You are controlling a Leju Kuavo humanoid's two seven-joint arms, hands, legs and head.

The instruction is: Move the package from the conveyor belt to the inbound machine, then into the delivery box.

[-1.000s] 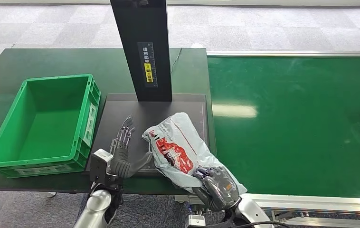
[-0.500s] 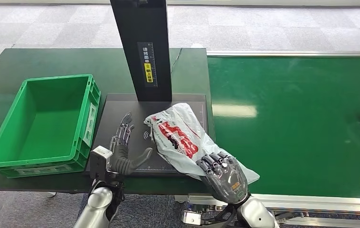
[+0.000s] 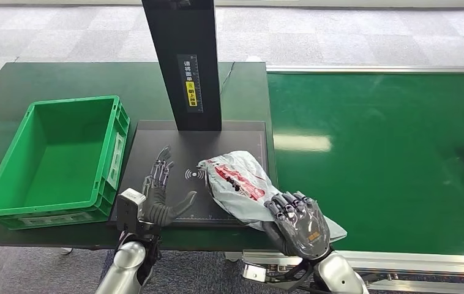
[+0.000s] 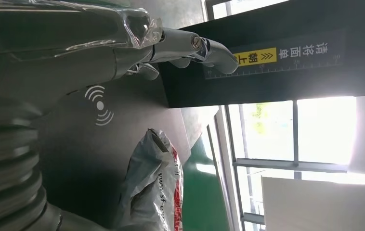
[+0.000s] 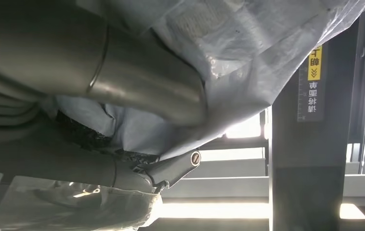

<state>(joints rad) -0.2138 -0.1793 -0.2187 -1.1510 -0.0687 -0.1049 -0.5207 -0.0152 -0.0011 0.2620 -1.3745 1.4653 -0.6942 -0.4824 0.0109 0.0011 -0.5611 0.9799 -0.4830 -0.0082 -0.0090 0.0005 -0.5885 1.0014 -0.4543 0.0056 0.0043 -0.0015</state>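
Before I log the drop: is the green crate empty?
Empty: the green crate shows a bare floor; the package is held above the scanner pad.

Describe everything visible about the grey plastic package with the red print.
The crumpled grey plastic mailer bag with red print looks soft, glossy and wrinkled. It is held above the black scanner platform, right of the white wireless symbol, near the black upright column. Its near end overhangs the platform's edge, where the right robot hand holds it. The left robot hand rests open beside it, apart.
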